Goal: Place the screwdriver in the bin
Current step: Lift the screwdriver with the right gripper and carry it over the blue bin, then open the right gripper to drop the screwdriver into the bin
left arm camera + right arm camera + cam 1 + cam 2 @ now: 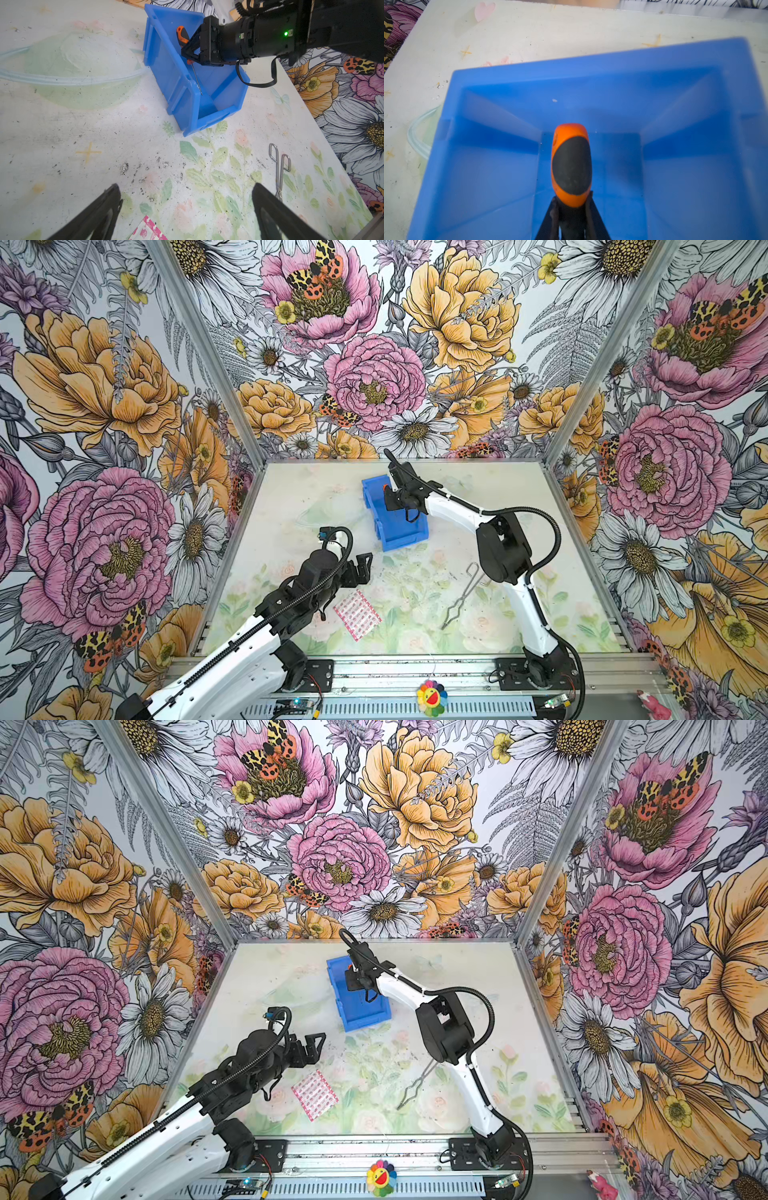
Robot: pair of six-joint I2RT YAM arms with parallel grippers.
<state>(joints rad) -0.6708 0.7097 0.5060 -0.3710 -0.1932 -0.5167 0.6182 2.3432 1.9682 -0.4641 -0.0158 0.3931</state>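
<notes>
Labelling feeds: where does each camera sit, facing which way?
Both top views: high at the front, facing down over the pale floral table; left arm, right arm show.
Left wrist: on the left arm, facing the bright blue plastic bin; open left pincer shows.
Right wrist: above the bin, looking in; right pincer shut on the black-and-orange screwdriver.
Shared: both wrist views show bin and screwdriver.

Wire tongs (280, 176), pink packet (357, 614) on table (291, 497).

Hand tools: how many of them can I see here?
2. The screwdriver is held by the right gripper over the bin; the tongs lie on the table. None seems hidden.
</notes>
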